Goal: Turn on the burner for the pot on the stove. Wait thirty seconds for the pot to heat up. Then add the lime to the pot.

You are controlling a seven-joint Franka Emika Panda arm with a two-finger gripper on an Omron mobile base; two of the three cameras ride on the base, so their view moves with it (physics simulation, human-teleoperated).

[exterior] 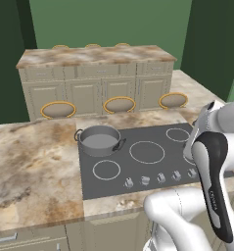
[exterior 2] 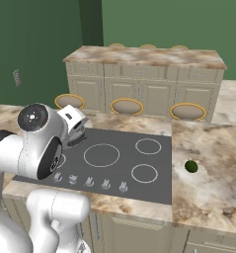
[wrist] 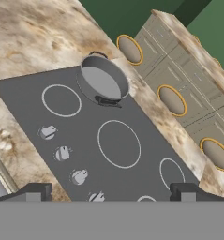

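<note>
The grey steel pot (exterior: 99, 139) (wrist: 104, 82) stands on the back left ring of the dark stove (exterior: 123, 164) (exterior 2: 122, 175) (wrist: 85, 136). A row of silver knobs (exterior: 160, 178) (wrist: 62, 153) runs along the stove's front edge. The small dark green lime (exterior 2: 191, 166) lies on the marble counter to the right of the stove. My gripper (wrist: 111, 192) (exterior 2: 76, 137) hovers above the stove's front part, well short of the pot. It is open, its fingertips (wrist: 36, 191) wide apart with nothing between them.
Marble counter (exterior: 35, 162) lies on both sides of the stove. Behind it stand three round tan stools (exterior: 119, 104) and a beige cabinet island (exterior: 94, 73) before a green wall. My own white arm (exterior: 211, 166) rises over the stove's right front corner.
</note>
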